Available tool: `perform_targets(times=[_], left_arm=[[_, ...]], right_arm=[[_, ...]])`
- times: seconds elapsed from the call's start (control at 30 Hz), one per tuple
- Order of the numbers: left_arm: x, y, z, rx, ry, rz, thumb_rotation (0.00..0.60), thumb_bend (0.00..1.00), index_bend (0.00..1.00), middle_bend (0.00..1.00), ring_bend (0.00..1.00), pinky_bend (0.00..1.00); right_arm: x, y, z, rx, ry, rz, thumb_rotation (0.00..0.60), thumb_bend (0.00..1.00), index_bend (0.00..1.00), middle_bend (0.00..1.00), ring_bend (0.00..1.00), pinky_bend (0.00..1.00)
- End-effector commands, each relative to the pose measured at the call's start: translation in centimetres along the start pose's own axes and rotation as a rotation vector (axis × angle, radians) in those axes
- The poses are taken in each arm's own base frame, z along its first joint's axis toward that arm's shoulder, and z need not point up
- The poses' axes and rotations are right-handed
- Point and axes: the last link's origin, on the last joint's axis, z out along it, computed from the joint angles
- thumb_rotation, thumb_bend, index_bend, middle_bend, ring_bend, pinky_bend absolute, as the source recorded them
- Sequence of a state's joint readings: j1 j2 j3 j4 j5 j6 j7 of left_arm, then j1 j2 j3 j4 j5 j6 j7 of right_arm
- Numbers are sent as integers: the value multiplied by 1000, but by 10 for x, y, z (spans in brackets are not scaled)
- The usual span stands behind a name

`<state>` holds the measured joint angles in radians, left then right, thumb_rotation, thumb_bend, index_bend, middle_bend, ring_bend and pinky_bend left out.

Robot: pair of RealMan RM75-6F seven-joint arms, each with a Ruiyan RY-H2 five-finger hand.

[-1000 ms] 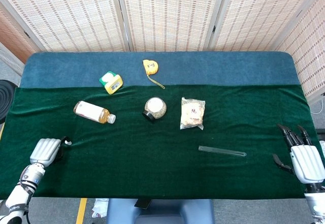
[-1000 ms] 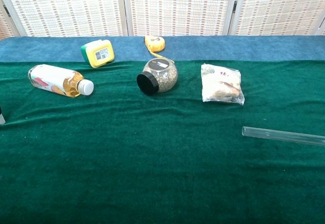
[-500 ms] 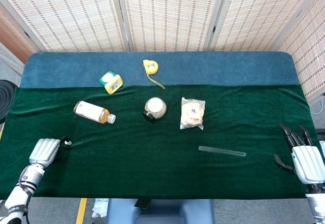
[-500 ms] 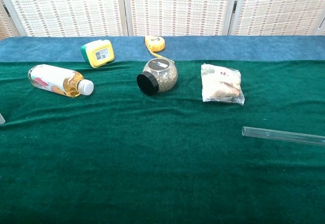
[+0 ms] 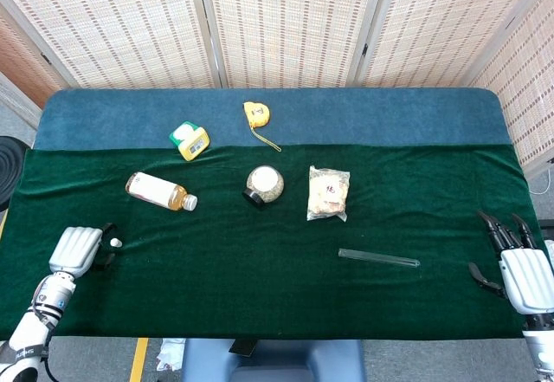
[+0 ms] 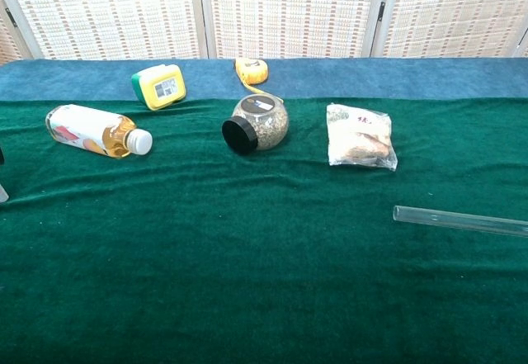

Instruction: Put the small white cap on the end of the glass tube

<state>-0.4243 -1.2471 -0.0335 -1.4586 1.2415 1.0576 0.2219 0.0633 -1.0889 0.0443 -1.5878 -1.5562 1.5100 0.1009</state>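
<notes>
Head view: the left hand point(image 5: 74, 250) is moving and opening low over the cloth, the small white cap point(image 5: 115, 242) sitting just beside its fingers point(image 5: 106, 230); whether they are touching it is unclear. The right hand point(image 5: 522, 274) is waiting with fingers spread, empty, the glass tube point(image 5: 378, 258) lying well apart from them.

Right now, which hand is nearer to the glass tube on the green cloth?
The right hand. It is at the table's right edge, a short way beyond the end of the glass tube. The left hand is at the far left edge, across most of the table.
</notes>
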Motion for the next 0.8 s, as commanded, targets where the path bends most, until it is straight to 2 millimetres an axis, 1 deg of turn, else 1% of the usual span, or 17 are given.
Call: perform_targets(times=[0.03,0.3,0.8], left_arm=[[-4,0,8,-7,-8,7,600,352,407,1000,905,812],[-11,-3,18,0,-27,4,600,365,416,1000,909,812],[-17,-6,26,6,-36,-7,600,378,447,1000,908,812]], right_arm=[[0,1,-1,-3,-1,1,600,383,52,175,224,45],[0,1,-1,-4,3,0,600,383,52,175,225,46],[1,0,-1,-6,5,-1,600,383,52,175,224,45]])
